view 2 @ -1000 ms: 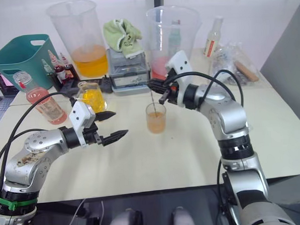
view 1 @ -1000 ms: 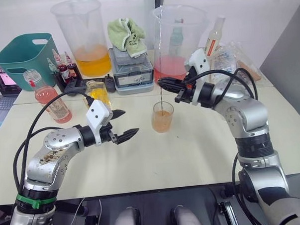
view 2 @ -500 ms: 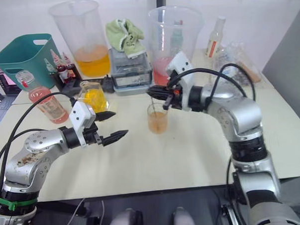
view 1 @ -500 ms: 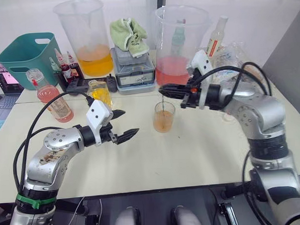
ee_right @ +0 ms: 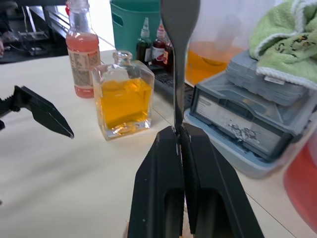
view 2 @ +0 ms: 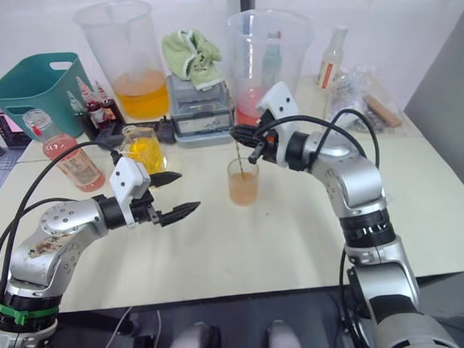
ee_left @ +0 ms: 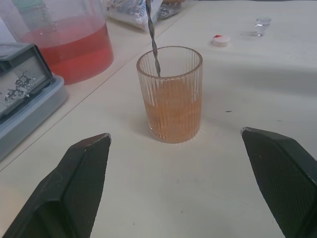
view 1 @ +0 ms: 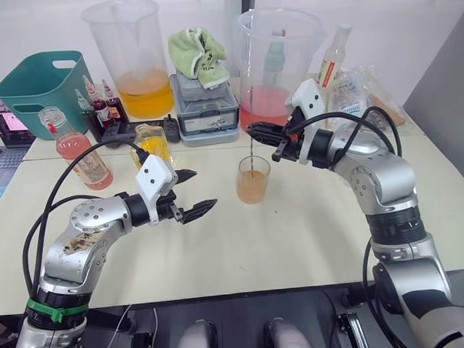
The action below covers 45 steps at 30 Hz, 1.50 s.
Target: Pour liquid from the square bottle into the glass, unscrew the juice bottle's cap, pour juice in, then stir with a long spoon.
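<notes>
The glass point(view 1: 252, 180) stands mid-table, about half full of a pale orange mix. The long spoon point(ee_left: 152, 34) stands upright in it, its twisted shaft dipping into the liquid. My right gripper point(view 1: 255, 132) is just above the glass, shut on the spoon's upper shaft point(ee_right: 178, 59). My left gripper point(view 1: 200, 189) is open and hovers left of the glass, its fingers point(ee_left: 79, 188) wide and pointing toward it but short of it. The square bottle point(view 1: 154, 144) with yellow liquid stands behind my left gripper. The juice bottle point(view 1: 75, 150) stands uncapped at far left. A small white cap point(ee_left: 221, 40) lies beyond the glass.
Along the back stand a teal basket point(view 1: 39, 86), a big beaker of orange liquid point(view 1: 131, 59), a grey box point(view 1: 206, 106) with a green cloth point(view 1: 200, 52), a big beaker of red liquid point(view 1: 277, 64) and a pale bottle point(view 1: 332, 55). Small dropper bottles point(view 1: 98, 103) stand by the basket.
My right arm swung its elbow outward and came back, keeping the spoon in the glass. The left arm has stayed in place.
</notes>
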Motion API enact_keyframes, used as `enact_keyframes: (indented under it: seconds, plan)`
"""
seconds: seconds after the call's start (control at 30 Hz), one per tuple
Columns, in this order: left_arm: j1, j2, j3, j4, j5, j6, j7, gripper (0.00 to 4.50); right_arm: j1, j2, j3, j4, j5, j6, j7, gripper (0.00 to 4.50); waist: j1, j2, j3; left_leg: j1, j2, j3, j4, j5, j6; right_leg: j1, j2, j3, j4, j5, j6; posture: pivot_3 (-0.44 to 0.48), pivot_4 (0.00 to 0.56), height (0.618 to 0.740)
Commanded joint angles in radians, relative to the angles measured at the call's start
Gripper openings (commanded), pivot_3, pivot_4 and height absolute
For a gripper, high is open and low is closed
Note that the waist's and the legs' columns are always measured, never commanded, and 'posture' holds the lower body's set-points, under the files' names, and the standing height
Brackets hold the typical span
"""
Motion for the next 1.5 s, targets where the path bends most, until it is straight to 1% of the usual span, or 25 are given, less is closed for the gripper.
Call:
enact_keyframes:
  seconds: [0.03,0.23,0.43,0.6,0.9,1.07,1.17,1.3,1.37,1.43,1.5]
  plan:
    - [-0.005,0.007,0.025,-0.025,-0.006,-0.017,-0.003,4.45,-0.017,-0.03,-0.051,-0.074,0.061,0.074,0.017,0.0,0.002,0.0,0.0,0.0,0.0,0.0,0.0,0.0,0.0,0.0,0.0,0.0,0.0,0.0,0.0,0.0,0.15,0.74]
    - [-0.007,-0.004,0.02,-0.019,-0.008,-0.026,-0.004,4.45,-0.056,-0.108,-0.118,-0.114,0.132,0.2,0.012,0.0,0.002,0.0,0.0,0.0,0.0,0.0,0.0,0.0,0.0,0.0,0.0,0.0,-0.002,0.0,0.0,0.0,0.15,0.74]
    - [-0.01,-0.019,0.01,-0.012,-0.003,-0.034,-0.005,4.45,-0.084,-0.19,-0.142,-0.117,0.142,0.247,0.018,0.0,0.0,0.0,0.0,0.0,0.0,0.0,0.0,0.0,0.0,0.0,0.0,0.0,-0.005,0.0,0.0,0.0,0.15,0.74]
    - [-0.012,-0.03,0.006,-0.006,-0.002,-0.041,-0.006,4.45,-0.091,-0.165,-0.175,-0.143,0.219,0.311,-0.006,0.0,-0.002,0.0,0.0,0.0,0.0,0.0,0.0,0.0,0.0,0.0,0.0,0.0,-0.005,0.0,0.0,0.0,0.15,0.74]
    - [-0.003,-0.037,0.006,-0.005,0.006,-0.051,-0.007,4.45,-0.124,-0.179,-0.203,-0.178,0.287,0.376,-0.031,0.0,0.0,0.0,0.0,0.0,0.0,0.0,0.0,0.0,0.0,0.0,0.0,0.0,-0.005,0.0,0.0,0.0,0.15,0.74]
    - [-0.003,-0.042,0.008,-0.006,0.008,-0.062,-0.011,4.45,-0.145,-0.18,-0.234,-0.162,0.302,0.404,-0.082,0.0,-0.001,0.0,0.0,0.0,0.0,0.0,0.0,0.0,0.0,0.0,0.0,0.0,-0.005,0.0,0.0,0.0,0.15,0.74]
    - [-0.004,-0.044,0.017,-0.014,-0.011,-0.064,-0.022,4.45,-0.164,-0.194,-0.249,-0.165,0.333,0.437,-0.074,0.0,-0.001,0.0,0.0,0.0,0.0,0.0,0.0,0.0,0.0,0.0,0.0,0.0,-0.005,0.0,0.0,0.0,0.15,0.74]
    - [-0.011,-0.04,0.023,-0.016,-0.015,-0.065,-0.032,4.45,-0.182,-0.242,-0.226,-0.166,0.32,0.442,-0.058,0.0,-0.001,0.0,0.0,0.0,0.0,0.0,0.0,0.0,0.0,0.0,0.0,0.0,-0.005,0.0,0.0,0.0,0.15,0.74]
    - [-0.018,-0.042,0.023,-0.011,-0.011,-0.067,-0.032,4.45,-0.205,-0.244,-0.238,-0.154,0.325,0.465,-0.09,0.0,-0.003,0.0,0.0,0.0,0.0,0.0,0.0,0.0,0.0,0.0,0.0,0.0,-0.005,0.0,0.0,0.0,0.15,0.74]
    - [-0.019,-0.046,0.018,-0.006,-0.005,-0.072,-0.032,4.45,-0.238,-0.261,-0.215,-0.133,0.295,0.535,-0.146,0.0,-0.003,0.0,0.0,0.0,0.001,0.0,0.0,0.0,0.0,0.0,0.0,0.0,-0.005,0.0,0.0,0.0,0.15,0.74]
    - [-0.018,-0.05,0.015,-0.006,-0.003,-0.072,-0.029,4.45,-0.255,-0.26,-0.207,-0.114,0.284,0.548,-0.165,0.0,-0.003,0.0,0.0,0.0,0.001,0.0,0.0,0.0,0.0,0.0,0.0,0.0,-0.005,0.0,0.0,0.0,0.15,0.74]
